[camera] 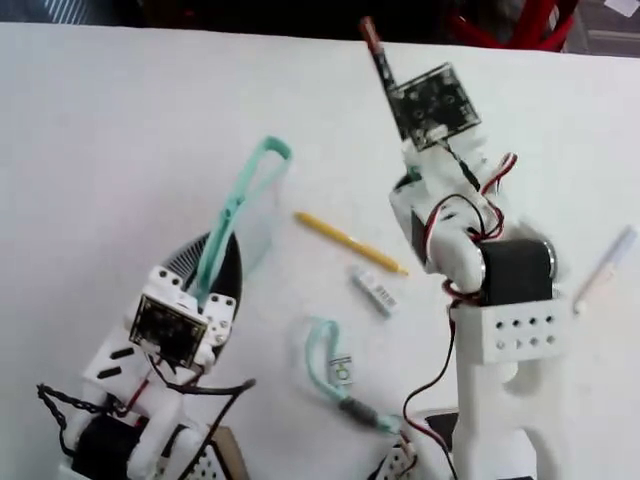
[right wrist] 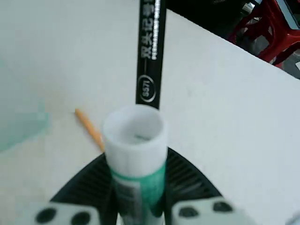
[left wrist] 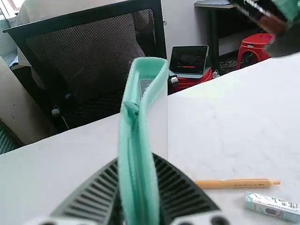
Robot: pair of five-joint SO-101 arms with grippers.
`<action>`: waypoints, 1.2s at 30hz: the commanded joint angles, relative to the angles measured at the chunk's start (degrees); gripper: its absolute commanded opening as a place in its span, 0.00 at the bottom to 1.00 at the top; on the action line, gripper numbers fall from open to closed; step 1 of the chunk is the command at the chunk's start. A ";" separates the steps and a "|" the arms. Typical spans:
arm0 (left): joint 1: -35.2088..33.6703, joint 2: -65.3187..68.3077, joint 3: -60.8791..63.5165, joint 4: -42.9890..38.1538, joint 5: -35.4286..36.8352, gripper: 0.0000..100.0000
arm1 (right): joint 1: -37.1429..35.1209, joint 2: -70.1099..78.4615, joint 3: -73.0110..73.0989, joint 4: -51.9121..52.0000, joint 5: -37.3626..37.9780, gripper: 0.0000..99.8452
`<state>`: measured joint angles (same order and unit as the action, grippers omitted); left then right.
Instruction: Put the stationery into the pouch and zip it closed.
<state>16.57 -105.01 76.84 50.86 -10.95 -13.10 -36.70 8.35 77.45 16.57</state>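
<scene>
The left pincer point(left wrist: 138, 206) was clamped on the clear plastic pouch with a mint-green zip point(left wrist: 140, 131), holding it zip-edge up over the white worktop point(camera: 120, 140). The right pincer point(right wrist: 138, 187) was closed on a white-and-green tube point(right wrist: 150, 47). A slim yellow pen point(camera: 350, 242) lay between the arms.

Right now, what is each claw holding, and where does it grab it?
Left claw pinches the pouch by its mint zipper edge. Right claw grips a white-and-green tube around its body, with a black marker sticking out too.

Bright even light, faint soft shadows
</scene>
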 commanded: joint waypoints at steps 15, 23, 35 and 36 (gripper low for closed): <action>-0.57 0.48 1.58 -0.18 0.79 0.02 | -23.69 2.68 -3.87 -29.23 -23.38 0.02; -0.57 0.48 1.58 -0.18 0.79 0.02 | -22.99 10.68 -3.60 -37.58 -25.76 0.02; -0.57 0.48 1.58 -0.18 0.79 0.02 | -22.81 11.74 5.27 -47.08 -25.67 0.02; -0.57 0.48 1.58 -0.18 0.70 0.02 | -22.81 11.30 6.59 -47.52 -25.58 0.02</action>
<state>16.57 -105.01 77.19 50.68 -10.95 -36.40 -23.78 13.27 31.91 -8.75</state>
